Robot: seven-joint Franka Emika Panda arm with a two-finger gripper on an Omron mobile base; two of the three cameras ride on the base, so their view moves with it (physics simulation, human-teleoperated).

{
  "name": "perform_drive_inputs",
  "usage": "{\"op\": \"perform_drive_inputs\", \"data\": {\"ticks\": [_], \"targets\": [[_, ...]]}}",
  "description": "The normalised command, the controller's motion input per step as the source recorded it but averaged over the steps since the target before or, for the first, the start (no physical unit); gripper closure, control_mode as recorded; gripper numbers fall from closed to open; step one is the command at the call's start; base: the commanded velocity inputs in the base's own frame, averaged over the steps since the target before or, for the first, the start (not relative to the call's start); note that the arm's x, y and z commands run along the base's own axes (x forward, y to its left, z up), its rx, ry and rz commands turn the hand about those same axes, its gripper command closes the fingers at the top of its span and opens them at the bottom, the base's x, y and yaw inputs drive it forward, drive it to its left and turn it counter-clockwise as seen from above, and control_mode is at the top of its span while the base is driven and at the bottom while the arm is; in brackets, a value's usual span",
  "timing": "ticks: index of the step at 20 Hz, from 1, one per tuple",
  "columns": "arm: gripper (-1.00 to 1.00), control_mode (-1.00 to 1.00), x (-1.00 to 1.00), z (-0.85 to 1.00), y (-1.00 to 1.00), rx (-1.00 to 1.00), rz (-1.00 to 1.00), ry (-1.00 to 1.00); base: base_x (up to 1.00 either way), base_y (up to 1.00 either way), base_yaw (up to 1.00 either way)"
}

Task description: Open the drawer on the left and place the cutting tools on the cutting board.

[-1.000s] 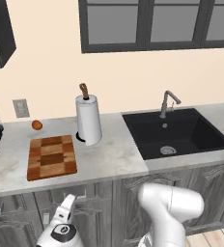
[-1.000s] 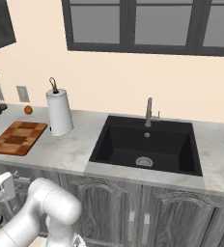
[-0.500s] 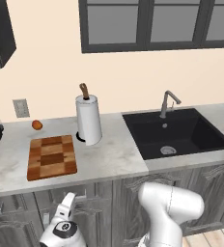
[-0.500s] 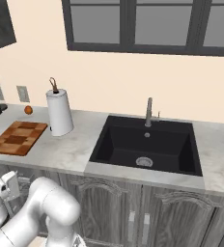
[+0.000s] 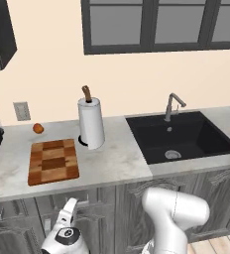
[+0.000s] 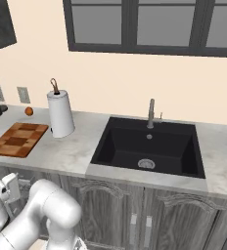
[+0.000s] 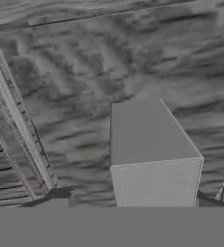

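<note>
Claw [image 7: 128,205] seemingly straddling drawer [image 7: 85,72] handle [image 7: 150,154]

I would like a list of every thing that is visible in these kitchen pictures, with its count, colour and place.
cutting board: one, light and dark brown blocks, on the counter left of the sink
paper-towel roll: one, white, upright behind the board's right end
small round thing: one, orange, by the wall behind the board
wall sockets: two, pale grey, above the counter
sink: one, black, with a grey faucet
drawer handle: one, pale bar, close before the hand camera
pincer: one, white, low against the drawer front below the board
</note>
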Motion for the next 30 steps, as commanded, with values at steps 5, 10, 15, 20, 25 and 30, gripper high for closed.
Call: {"op": "perform_drive_inputs", "data": {"ticks": [5,10,15,20,25,30], "targets": [[1.0,-1.0,-0.72,0.0,0.0,0.0,0.0,0.0,0.0,0.0,0.0],[1.0,-1.0,-0.89,0.0,0.0,0.0,0.0,0.0,0.0,0.0,0.0],[1.0,-1.0,-0.81,0.0,0.0,0.0,0.0,-0.02,0.0,0.0,0.0],[1.0,-1.0,-0.86,0.0,0.0,0.0,0.0,-0.01,0.0,0.0,0.0],[1.0,-1.0,-0.87,0.0,0.0,0.0,0.0,0.0,0.0,0.0,0.0],[1.0,-1.0,-0.73,0.0,0.0,0.0,0.0,0.0,0.0,0.0,0.0]]}}
